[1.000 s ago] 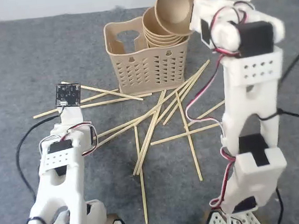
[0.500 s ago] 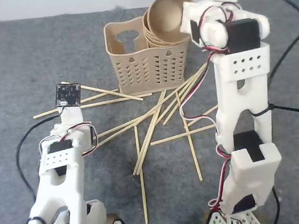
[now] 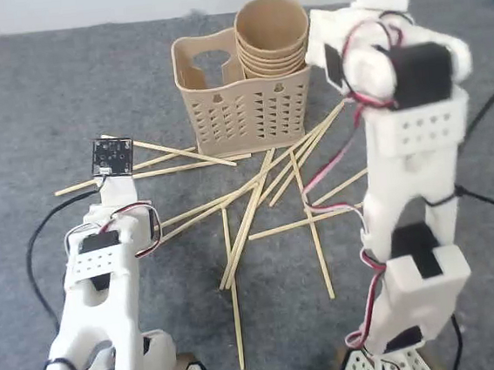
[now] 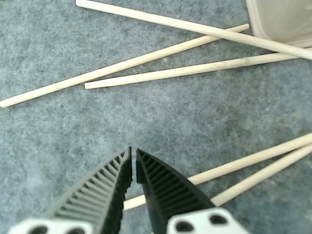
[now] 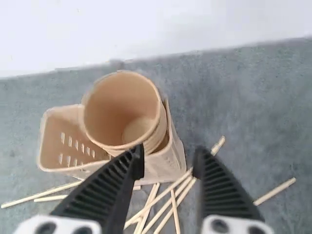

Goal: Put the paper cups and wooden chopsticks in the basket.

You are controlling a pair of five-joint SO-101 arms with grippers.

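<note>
A stack of tan paper cups [image 3: 272, 32] stands upright in the right end of the beige slotted basket [image 3: 222, 109]. Several wooden chopsticks [image 3: 253, 204] lie criss-crossed on the grey carpet in front of the basket. My right gripper [image 5: 169, 152] hangs open just to the right of the cups [image 5: 124, 109], with nothing between its fingers. My left gripper [image 4: 132, 155] is shut and empty, low over the carpet among chopsticks [image 4: 146, 58] at the left of the pile. One chopstick [image 4: 229, 168] passes just beyond its tips.
The right arm [image 3: 408, 134] rises tall beside the basket's right side. The left arm [image 3: 106, 268] sits low at the front left. The basket's left half [image 5: 58, 146] holds no cups. Bare carpet [image 3: 45, 91] lies to the left of the basket.
The cup stack, tilted toward the front a second ago, now stands upright in the basket. The right arm shifted left, then back right. The left arm has not moved.
</note>
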